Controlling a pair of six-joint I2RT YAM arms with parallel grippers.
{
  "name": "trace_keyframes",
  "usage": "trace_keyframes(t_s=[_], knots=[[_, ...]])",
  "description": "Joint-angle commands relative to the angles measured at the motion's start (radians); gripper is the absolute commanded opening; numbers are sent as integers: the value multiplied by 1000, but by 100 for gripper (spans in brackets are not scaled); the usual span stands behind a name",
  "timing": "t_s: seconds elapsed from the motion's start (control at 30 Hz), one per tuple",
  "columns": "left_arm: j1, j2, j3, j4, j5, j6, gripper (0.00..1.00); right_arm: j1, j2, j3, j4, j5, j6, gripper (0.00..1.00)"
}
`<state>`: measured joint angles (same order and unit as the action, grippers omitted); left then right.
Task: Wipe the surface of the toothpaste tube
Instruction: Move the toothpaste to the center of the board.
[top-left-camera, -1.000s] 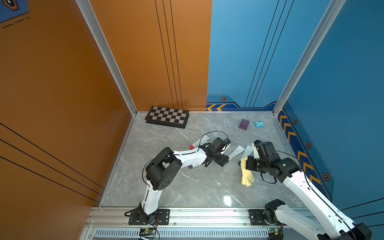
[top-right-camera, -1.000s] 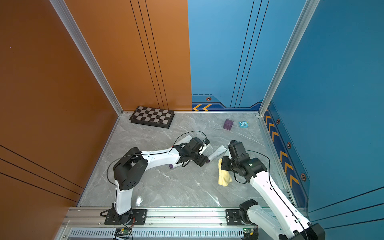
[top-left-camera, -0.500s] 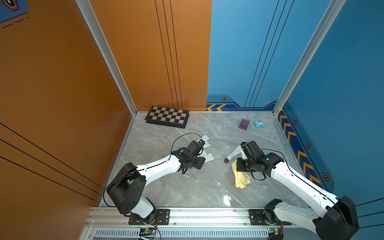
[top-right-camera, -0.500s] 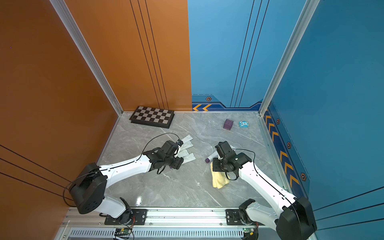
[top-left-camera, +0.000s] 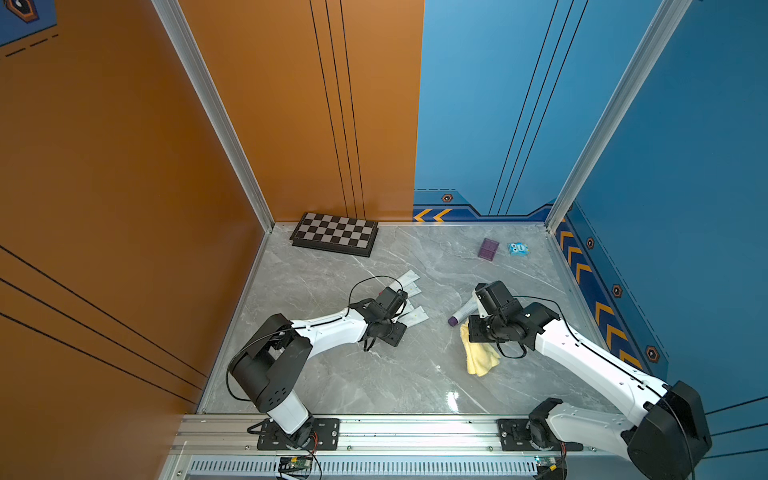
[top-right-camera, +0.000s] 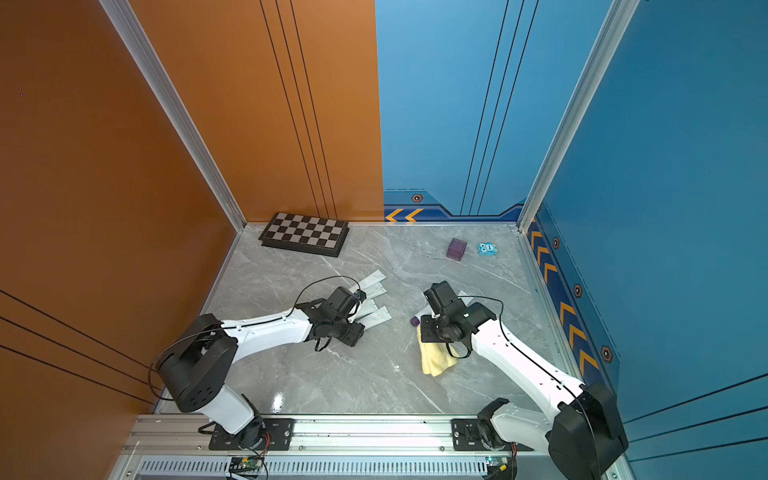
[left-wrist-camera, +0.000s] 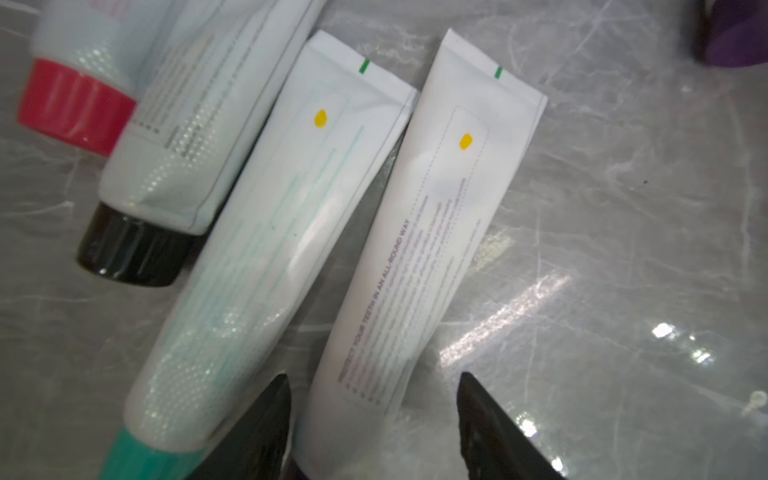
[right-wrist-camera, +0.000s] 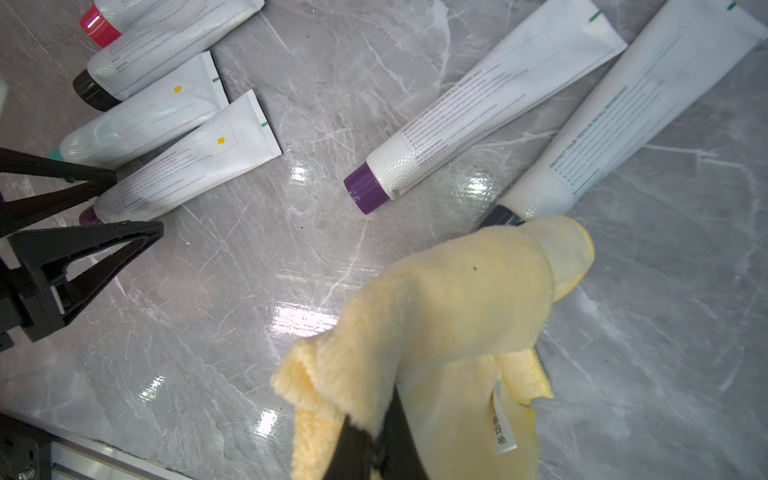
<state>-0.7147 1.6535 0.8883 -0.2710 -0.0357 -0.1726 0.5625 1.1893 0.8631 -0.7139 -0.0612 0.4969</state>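
Several white toothpaste tubes lie side by side on the grey marble table. My left gripper (left-wrist-camera: 373, 380) is open and straddles the cap end of the front toothpaste tube (left-wrist-camera: 419, 232), which has purple print; in both top views the left gripper (top-left-camera: 398, 326) (top-right-camera: 358, 326) sits at that group. My right gripper (right-wrist-camera: 374, 444) is shut on a yellow cloth (right-wrist-camera: 449, 307), whose folds hang down to the table (top-left-camera: 480, 357). Just beyond the cloth lies a purple-capped tube (right-wrist-camera: 478, 104) (top-left-camera: 463, 311), apart from it.
A dark-capped tube (right-wrist-camera: 631, 108) lies beside the purple-capped one. Green-, black- and red-capped tubes (left-wrist-camera: 257, 257) lie next to the straddled one. A chessboard (top-left-camera: 334, 235), a purple cube (top-left-camera: 488, 248) and a small blue box (top-left-camera: 518, 248) sit along the back wall.
My left arm has drawn back leftward from beside the right gripper to the group of tubes, and its jaws have narrowed. The right gripper with the cloth has shifted slightly to the left.
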Motion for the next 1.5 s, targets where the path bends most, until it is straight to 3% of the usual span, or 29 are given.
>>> trace_keyframes(t_s=[0.0, 0.17, 0.33, 0.53, 0.87, 1.2, 1.47], knots=[[-8, 46, 32, -10, -1, 22, 64, 12, 10, 31, 10, 29, 0, 0], [-19, 96, 67, -1, 2, 42, 62, 15, 14, 29, 10, 35, 0, 0], [-38, 118, 68, 9, 13, 59, 52, 16, 15, 31, 10, 38, 0, 0], [-80, 79, -11, 73, 44, 67, 41, 16, 27, 45, 8, 39, -3, 0], [-215, -55, -199, 250, 96, 43, 40, 11, 126, 43, 37, 22, -18, 0], [-367, -68, -309, 277, 26, -50, 44, 27, 189, -14, 93, -9, -8, 0], [-357, -40, -296, 319, -31, -32, 66, 55, 241, -29, 144, -37, -4, 0]])
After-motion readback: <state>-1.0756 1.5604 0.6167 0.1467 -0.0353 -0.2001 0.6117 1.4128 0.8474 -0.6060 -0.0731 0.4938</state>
